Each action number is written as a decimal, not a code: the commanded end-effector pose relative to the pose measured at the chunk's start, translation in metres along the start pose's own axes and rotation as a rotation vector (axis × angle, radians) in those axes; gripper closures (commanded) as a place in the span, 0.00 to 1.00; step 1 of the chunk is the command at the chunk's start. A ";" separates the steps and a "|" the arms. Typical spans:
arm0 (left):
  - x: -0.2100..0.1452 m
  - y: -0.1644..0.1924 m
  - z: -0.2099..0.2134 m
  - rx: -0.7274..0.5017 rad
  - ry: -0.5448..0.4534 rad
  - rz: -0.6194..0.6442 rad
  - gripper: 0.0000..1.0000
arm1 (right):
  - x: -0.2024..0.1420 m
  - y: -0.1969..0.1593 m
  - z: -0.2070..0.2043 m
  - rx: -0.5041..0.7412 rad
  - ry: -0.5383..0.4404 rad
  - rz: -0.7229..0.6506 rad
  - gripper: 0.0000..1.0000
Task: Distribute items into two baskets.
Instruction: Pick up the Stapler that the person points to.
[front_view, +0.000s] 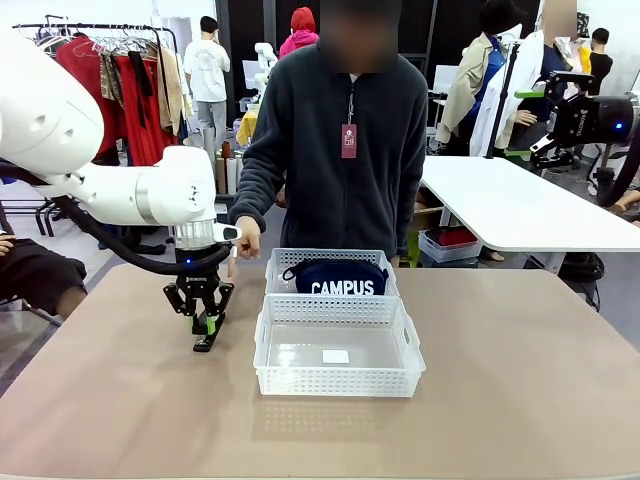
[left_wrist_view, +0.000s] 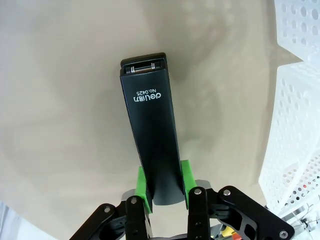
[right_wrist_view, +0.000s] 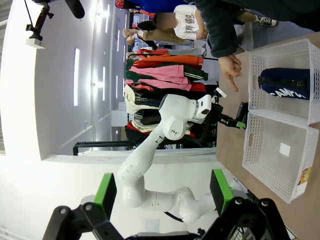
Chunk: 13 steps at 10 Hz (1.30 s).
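Observation:
My left gripper (front_view: 207, 320) is shut on the black stapler (front_view: 205, 340), left of the baskets, with the stapler's lower end at the tabletop. In the left wrist view the green pads (left_wrist_view: 142, 185) clamp the rear end of the stapler (left_wrist_view: 152, 130), with my left gripper (left_wrist_view: 163, 189) pointing down at the table. The navy "CAMPUS" pouch (front_view: 336, 277) lies in the far basket (front_view: 275, 262). The near basket (front_view: 335, 382) holds nothing but a white label on its floor. My right gripper (right_wrist_view: 162, 192) hangs open and empty, away from the table, looking at the baskets (right_wrist_view: 265, 170) and the pouch (right_wrist_view: 287, 82).
A person stands at the far edge; one hand (front_view: 246, 240) hangs beside the far basket, just right of my left wrist. The near basket's lattice wall (left_wrist_view: 295, 130) is close on one side of the stapler. Bare tan tabletop (front_view: 120, 400) lies left and front.

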<state>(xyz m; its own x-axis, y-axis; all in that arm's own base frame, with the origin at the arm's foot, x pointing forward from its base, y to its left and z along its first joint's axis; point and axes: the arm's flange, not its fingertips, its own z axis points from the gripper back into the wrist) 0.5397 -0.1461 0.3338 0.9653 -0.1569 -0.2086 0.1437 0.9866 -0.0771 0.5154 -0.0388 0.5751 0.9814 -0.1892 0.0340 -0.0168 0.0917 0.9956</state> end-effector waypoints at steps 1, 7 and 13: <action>-0.001 -0.001 0.011 -0.006 -0.002 0.000 1.00 | -0.001 0.004 0.000 0.004 -0.012 0.007 0.00; -0.030 -0.003 0.095 -0.042 -0.016 0.143 1.00 | -0.001 0.004 0.000 0.004 -0.012 0.007 0.00; -0.063 -0.018 0.232 -0.035 -0.068 0.165 1.00 | -0.001 0.004 0.000 0.004 -0.012 0.007 0.00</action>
<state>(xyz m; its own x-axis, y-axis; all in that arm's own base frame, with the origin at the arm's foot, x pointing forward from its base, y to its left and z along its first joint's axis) 0.5215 -0.1404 0.5587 0.9887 -0.0043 -0.1499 -0.0087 0.9962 -0.0863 0.5154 -0.0388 0.5750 0.9814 -0.1892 0.0338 -0.0166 0.0917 0.9957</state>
